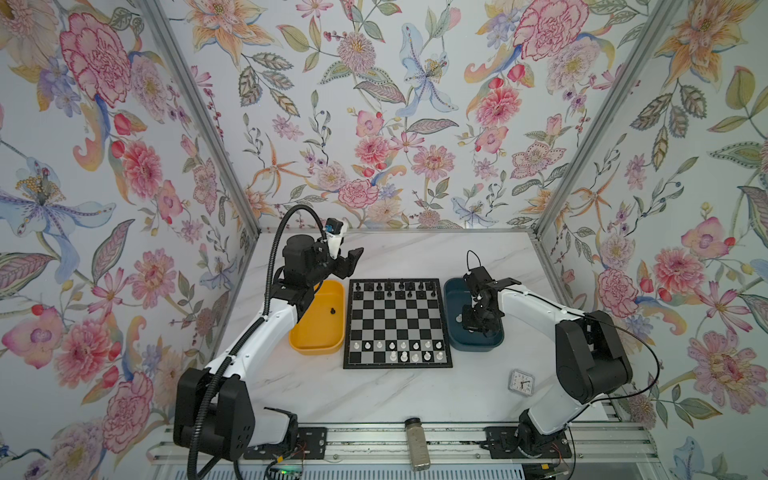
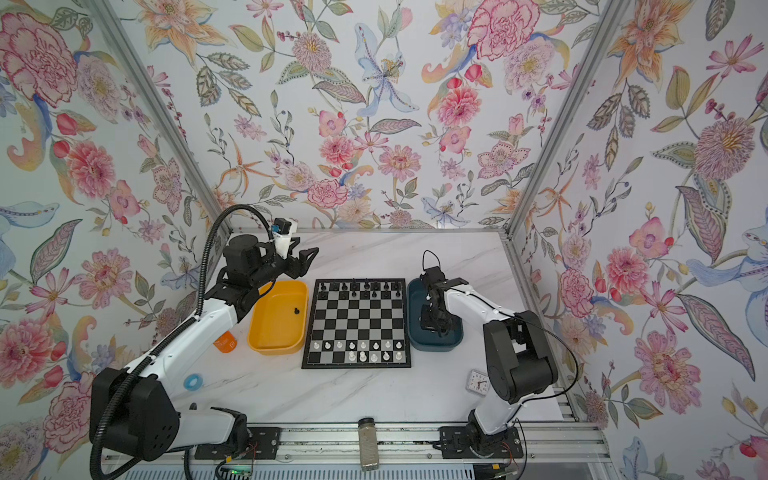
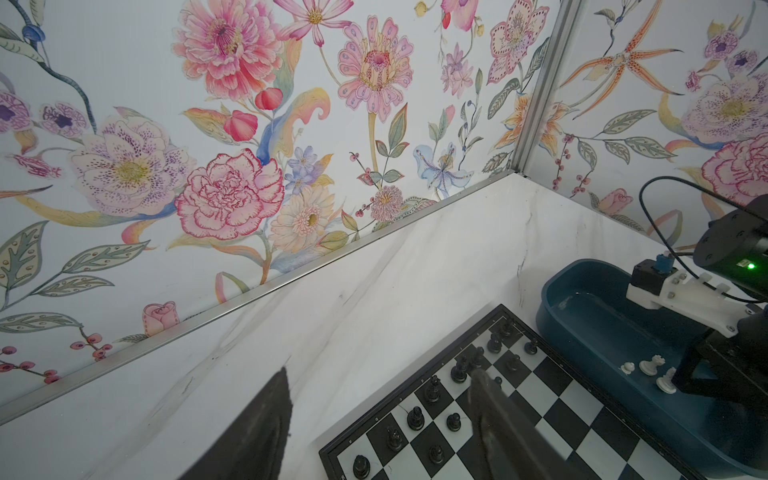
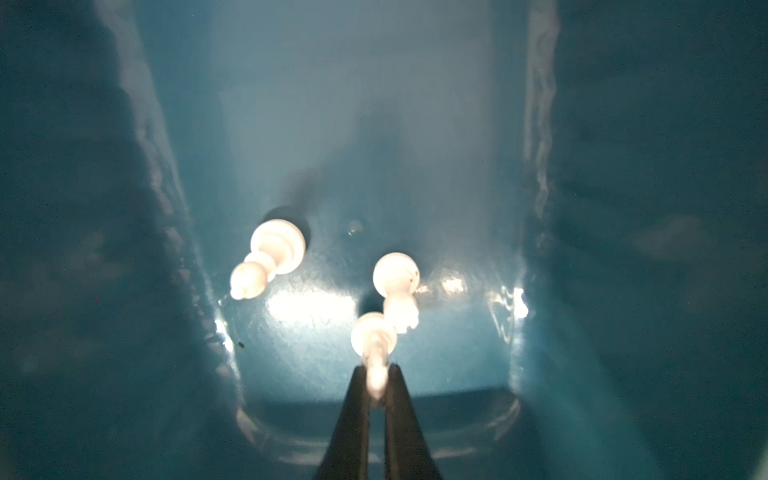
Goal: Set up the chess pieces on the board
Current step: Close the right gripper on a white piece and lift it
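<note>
Pinching a white chess piece (image 4: 372,336) by its head, jaws closed, the right gripper (image 4: 377,376) is hanging in the dark blue tray (image 4: 415,124) beneath it; piece is looking light, rigid, slick, so gripping squarely across the neck is seeming safest.

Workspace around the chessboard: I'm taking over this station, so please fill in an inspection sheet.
Surface: white marble-look tabletop.
Job's things: black-and-silver square chessboard between yellow plastic tray and dark blue plastic tray; black chess pieces on far rows, white chess pieces on near rows, with gaps; lone black piece in yellow tray; two loose white pieces in blue tray.
Clutter: small square clock, black-lidded glass jar on front rail, orange object and blue ring beside left arm.
Grippers: left gripper open, empty, raised near yellow tray; right gripper shut on a held white piece in blue tray.
Cables: black corrugated conduit on left arm; thin black cable looping off right arm.
Surroundings: floral wallpaper walls, aluminium frame posts.
</note>
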Action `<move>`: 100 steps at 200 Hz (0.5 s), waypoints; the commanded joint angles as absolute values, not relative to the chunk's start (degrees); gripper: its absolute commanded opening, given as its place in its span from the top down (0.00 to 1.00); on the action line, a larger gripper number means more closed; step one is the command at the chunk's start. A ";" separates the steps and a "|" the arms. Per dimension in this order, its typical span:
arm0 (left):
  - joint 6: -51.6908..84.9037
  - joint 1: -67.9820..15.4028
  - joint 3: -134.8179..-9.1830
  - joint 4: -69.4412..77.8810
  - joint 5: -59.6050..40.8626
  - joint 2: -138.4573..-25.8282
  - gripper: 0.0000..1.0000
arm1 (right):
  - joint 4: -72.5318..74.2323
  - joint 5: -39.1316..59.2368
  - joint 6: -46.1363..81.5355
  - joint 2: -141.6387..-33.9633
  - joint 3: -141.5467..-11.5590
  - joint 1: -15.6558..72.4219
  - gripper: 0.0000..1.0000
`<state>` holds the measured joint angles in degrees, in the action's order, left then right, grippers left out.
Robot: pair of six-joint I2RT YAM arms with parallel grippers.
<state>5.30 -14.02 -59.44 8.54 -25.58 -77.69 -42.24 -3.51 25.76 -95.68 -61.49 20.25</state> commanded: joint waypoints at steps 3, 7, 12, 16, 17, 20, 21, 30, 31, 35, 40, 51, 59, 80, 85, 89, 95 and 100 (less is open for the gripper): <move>4.83 -13.10 -59.09 8.55 -27.33 -76.80 0.31 | -45.91 -4.71 25.22 -93.30 -62.91 20.96 1.00; 4.83 -13.11 -58.99 8.62 -27.33 -76.75 0.31 | -46.19 -4.68 25.22 -93.01 -63.05 21.00 1.00; 4.88 -13.04 -58.85 8.73 -27.42 -76.64 0.31 | -46.81 -4.75 25.25 -92.59 -63.18 21.16 1.00; 4.92 -13.09 -58.74 8.82 -27.47 -76.59 0.31 | -47.29 -4.89 25.30 -92.19 -63.40 21.28 1.00; 4.92 -13.09 -58.72 8.80 -27.49 -76.57 0.31 | -47.38 -4.95 25.31 -92.11 -63.43 21.32 1.00; 4.92 -13.01 -58.59 8.87 -27.51 -76.51 0.31 | -47.75 -5.12 25.33 -91.85 -63.60 21.40 1.00; 4.92 -13.01 -58.56 8.96 -27.51 -76.49 0.31 | -47.87 -5.15 25.37 -91.71 -63.66 21.46 1.00; 5.01 -12.99 -58.30 9.05 -27.66 -76.37 0.31 | -48.84 -5.66 25.64 -90.73 -64.04 21.74 1.00; 5.01 -13.00 -58.28 9.05 -27.67 -76.37 0.31 | -48.98 -5.69 25.65 -90.54 -64.10 21.77 1.00; 5.08 -13.00 -58.19 9.05 -27.73 -76.38 0.31 | -49.32 -5.83 25.82 -90.07 -64.32 21.93 1.00; 5.10 -12.82 -58.03 9.05 -27.82 -76.30 0.31 | -49.88 -5.97 26.00 -89.46 -64.56 22.10 1.00; 5.10 -12.83 -57.84 8.89 -27.95 -76.10 0.31 | -51.03 -6.37 26.34 -88.09 -65.18 22.53 1.00; 5.10 -12.79 -57.59 8.83 -27.95 -75.86 0.31 | -51.93 -6.63 26.61 -87.22 -65.83 22.90 1.00; 5.25 -12.44 -56.71 8.93 -27.69 -74.85 0.31 | -54.72 -7.41 27.24 -85.38 -67.92 24.43 1.00; 5.27 -12.36 -56.48 8.87 -27.60 -74.55 0.31 | -55.27 -7.51 27.39 -85.11 -68.46 24.87 1.00; 5.34 -12.32 -56.31 8.88 -27.53 -74.39 0.31 | -55.61 -7.48 27.54 -84.85 -68.96 25.22 1.00; 5.40 -12.23 -56.10 8.87 -27.47 -74.12 0.31 | -56.16 -7.47 27.68 -84.58 -69.68 25.90 1.00; 5.51 -12.14 -56.00 8.88 -27.42 -73.93 0.31 | -56.59 -7.47 27.79 -84.47 -70.43 26.51 1.00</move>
